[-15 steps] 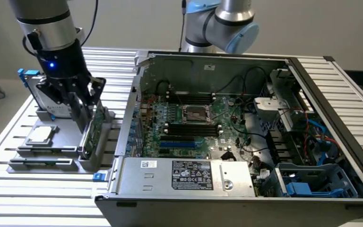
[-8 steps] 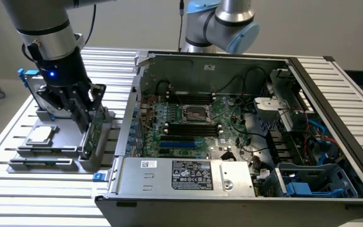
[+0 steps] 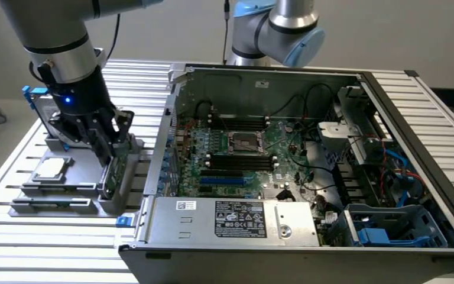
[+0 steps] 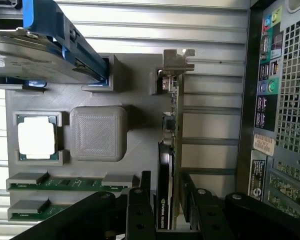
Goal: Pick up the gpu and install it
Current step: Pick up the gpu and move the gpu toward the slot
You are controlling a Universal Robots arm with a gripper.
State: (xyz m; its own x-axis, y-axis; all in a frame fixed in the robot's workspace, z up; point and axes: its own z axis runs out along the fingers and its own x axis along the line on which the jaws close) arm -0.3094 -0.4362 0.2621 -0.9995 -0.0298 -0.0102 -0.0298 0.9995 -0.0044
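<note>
Both fingers (image 4: 140, 210) of the claw (image 3: 110, 148) stood part open, straddling the gpu (image 4: 166, 150) without gripping it. The gpu stood on edge in a grey rack (image 4: 140, 85) on the bench (image 3: 22, 236), left in the exterior view, probably so its faces were reachable.

In the exterior view the gripper (image 3: 104, 145) and its arm (image 3: 54, 35) cover the upper part of the gpu (image 3: 115, 177). Whether the fingers (image 4: 140, 215) touch the card cannot be told in either view. The hard drive (image 3: 28, 92) behind the arm shows as little more than a blue corner. In the wrist view the card's near end is cut off by the picture's edge, and so is the hard drive. The print on the case's (image 4: 290, 100) sticker (image 4: 264, 145) is too small to read.
</note>
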